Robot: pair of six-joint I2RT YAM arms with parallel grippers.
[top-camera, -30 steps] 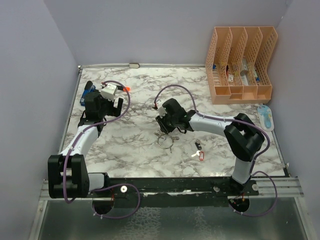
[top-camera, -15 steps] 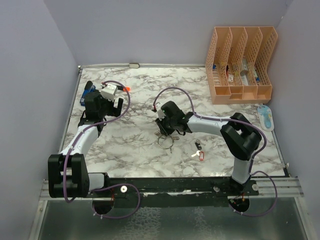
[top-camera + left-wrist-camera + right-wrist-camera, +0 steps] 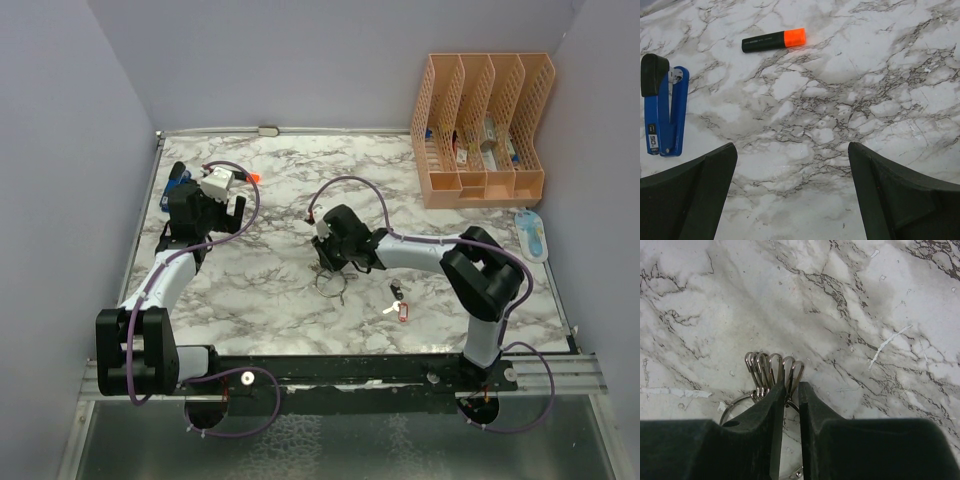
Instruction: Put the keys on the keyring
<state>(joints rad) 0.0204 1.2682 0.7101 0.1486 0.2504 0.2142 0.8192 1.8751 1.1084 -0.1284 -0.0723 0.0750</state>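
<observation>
The keyring (image 3: pixel 331 283) is a thin silver wire ring with several silver snap hooks, lying on the marble in front of my right gripper (image 3: pixel 327 264). In the right wrist view the hooks (image 3: pixel 760 369) fan out past my fingertips, and my right gripper (image 3: pixel 791 386) is still part open around the ring wire and one hook. Two keys (image 3: pixel 398 301), one with a dark head and one with a red tag (image 3: pixel 404 311), lie loose to the ring's right. My left gripper (image 3: pixel 228 208) is open and empty at the far left (image 3: pixel 792 156).
An orange-capped black marker (image 3: pixel 774 40) and a blue stapler (image 3: pixel 662 107) lie ahead of the left gripper. An orange file organiser (image 3: pixel 482 128) stands at the back right, with a pale blue item (image 3: pixel 531 233) below it near the right wall.
My right gripper has shifted slightly down onto the keyring, and the ring has tilted and drawn in under it. The left arm has not moved.
</observation>
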